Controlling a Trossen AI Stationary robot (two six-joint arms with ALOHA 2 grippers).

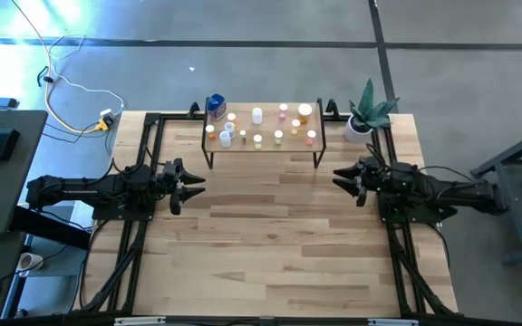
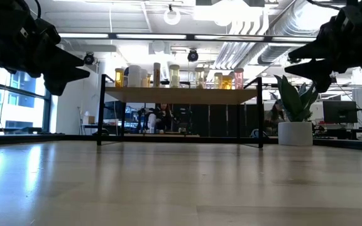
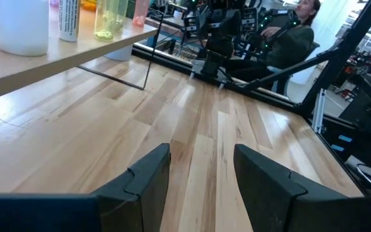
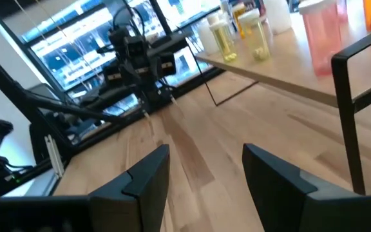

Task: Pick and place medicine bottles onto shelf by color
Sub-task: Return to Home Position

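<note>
Several small medicine bottles, white, pink, yellow and orange (image 1: 279, 125), stand upright on the low light-wood shelf (image 1: 263, 145) at the table's far middle, with a larger blue-topped bottle (image 1: 216, 107) at its left end. The low view shows them in a row (image 2: 175, 76) on the shelf top (image 2: 181, 94). My left gripper (image 1: 196, 181) hovers open and empty at the table's left, below the shelf's near-left leg. My right gripper (image 1: 341, 177) hovers open and empty at the right. Both point toward the table's middle.
A potted green plant (image 1: 368, 116) stands at the far right corner beside the shelf. Black frame rails (image 1: 143, 181) run along the table's left and right sides. Bare wooden tabletop (image 1: 270, 244) lies between the grippers and the near edge. A person sits beyond the table (image 3: 295, 32).
</note>
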